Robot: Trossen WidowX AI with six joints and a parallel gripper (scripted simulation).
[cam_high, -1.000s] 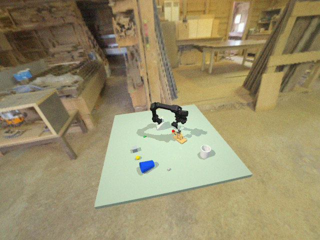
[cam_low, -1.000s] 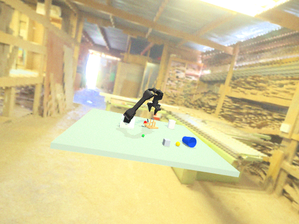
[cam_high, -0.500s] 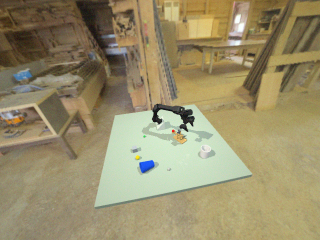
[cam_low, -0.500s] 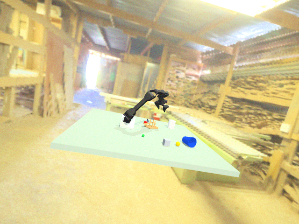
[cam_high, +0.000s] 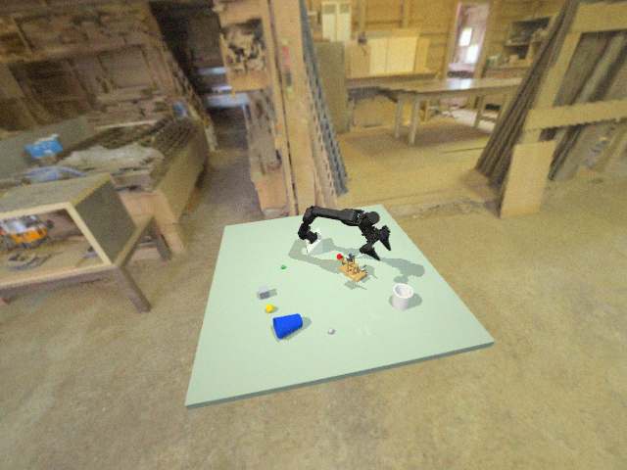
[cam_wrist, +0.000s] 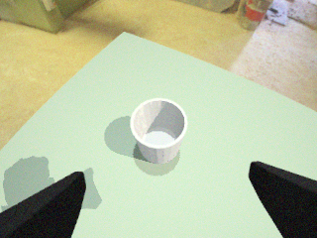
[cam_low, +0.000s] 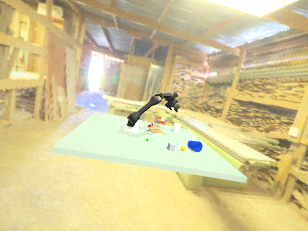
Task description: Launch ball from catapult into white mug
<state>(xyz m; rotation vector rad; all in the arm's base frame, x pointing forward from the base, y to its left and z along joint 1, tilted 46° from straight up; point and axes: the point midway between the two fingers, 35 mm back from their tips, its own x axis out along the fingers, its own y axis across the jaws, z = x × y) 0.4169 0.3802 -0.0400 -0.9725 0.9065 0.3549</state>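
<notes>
The red ball sits in the cup end of the wooden catapult, on the side toward the arm's base. The catapult stands on the green table top. The white mug stands upright beyond the catapult's other end, and its inside looks empty in the wrist view. My gripper is open and empty, raised above the table between catapult and mug. The wrist view does not show the catapult or the red ball.
A blue cup lies on its side. Near it are a yellow ball, a grey block and a small whitish ball. A green ball lies nearer the arm's base.
</notes>
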